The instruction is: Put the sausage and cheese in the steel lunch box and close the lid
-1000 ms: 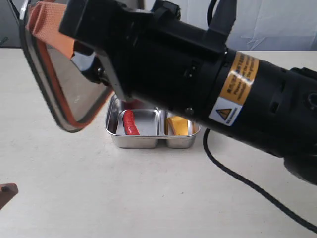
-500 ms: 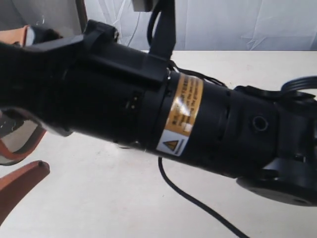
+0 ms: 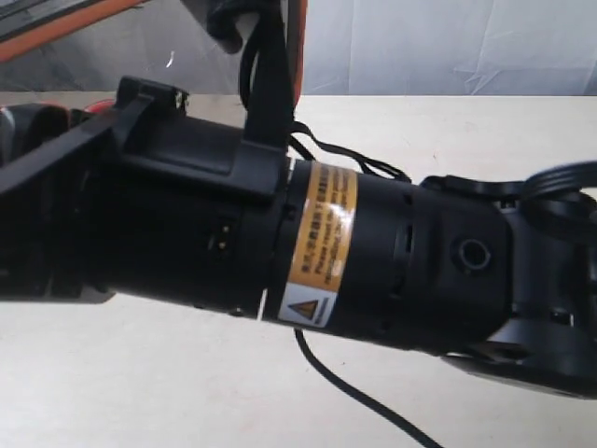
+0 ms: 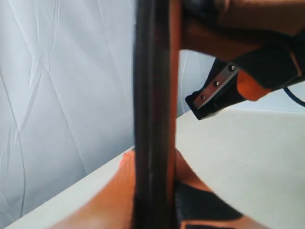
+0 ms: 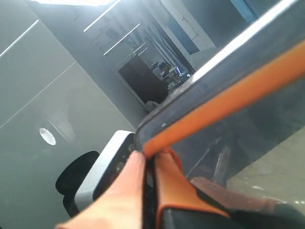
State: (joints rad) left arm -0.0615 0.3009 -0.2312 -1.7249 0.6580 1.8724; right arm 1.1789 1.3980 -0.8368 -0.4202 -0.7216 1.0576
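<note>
The dark smoky lid [image 4: 152, 95] with its orange rim stands edge-on in the left wrist view. My left gripper [image 4: 152, 200] is shut on it, an orange finger pressed against each face. My right gripper [image 5: 150, 167] is shut on the lid's rim [image 5: 228, 81] at another spot, and one of its fingers [image 4: 219, 88] shows beside the lid in the left wrist view. In the exterior view only a strip of the lid [image 3: 56, 21] shows at the top left. The sausage, the cheese and the steel lunch box are hidden behind my right arm [image 3: 317, 243].
The pale table [image 3: 140, 392] shows below and behind the arm. A black cable [image 3: 354, 397] trails over it toward the front. A white cloth backdrop [image 3: 448, 47] hangs behind the table.
The right arm swung across the exterior view and now covers the lunch box, sausage and cheese seen one second ago. The lid now shows only as a strip at the top left of the view.
</note>
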